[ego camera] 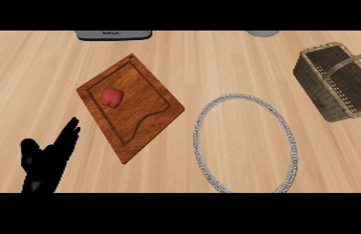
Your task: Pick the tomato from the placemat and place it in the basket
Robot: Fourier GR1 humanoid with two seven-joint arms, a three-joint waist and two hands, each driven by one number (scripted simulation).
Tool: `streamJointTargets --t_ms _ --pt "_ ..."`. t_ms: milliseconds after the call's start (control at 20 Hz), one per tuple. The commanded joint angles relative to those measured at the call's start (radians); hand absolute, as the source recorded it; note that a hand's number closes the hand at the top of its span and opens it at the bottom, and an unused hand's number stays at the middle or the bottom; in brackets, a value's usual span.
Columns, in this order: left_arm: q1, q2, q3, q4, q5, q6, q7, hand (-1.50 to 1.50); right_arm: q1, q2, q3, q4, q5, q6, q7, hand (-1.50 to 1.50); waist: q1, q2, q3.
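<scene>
Probably soft, smooth and easily bruised, the tomato on the wooden placemat wants cupping around its sides by the spread left hand.

A single view looks steeply down from the robot's head onto the desk, its far edge toward the top.
</scene>
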Motion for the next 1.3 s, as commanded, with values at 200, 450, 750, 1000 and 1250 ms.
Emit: streamJointTargets --t_ms 200,450,750,1000,1250 --pt "0.015 -0.045 -0.054 0.102 -0.043 0.002 0.026 0.00 -0.132 -0.208 -0.018 0.308 -0.054 0.103 -0.040 1.50 0.026 0.017 -0.007" --pt "0.006 -0.027 -0.019 0.122 -0.007 -0.047 0.016 0.00 -0.123 -0.131 0.033 0.415 0.029 0.031 -0.151 1.50 0.036 0.021 -0.007" --pt "0.017 -0.056 -0.033 0.084 -0.018 -0.025 0.039 0.00 -0.108 -0.088 -0.018 0.579 0.020 -0.013 -0.234 1.50 0.033 0.018 -0.006" --pt "-0.043 -0.055 0.002 0.168 -0.014 -0.039 0.027 0.00 -0.069 -0.060 -0.006 0.687 0.071 -0.035 -0.387 1.50 0.028 0.022 -0.006" --pt "0.001 -0.052 0.005 0.176 -0.022 -0.058 -0.022 0.00 -0.030 -0.068 -0.011 0.761 0.100 -0.030 -0.520 1.50 0.033 0.023 -0.006"
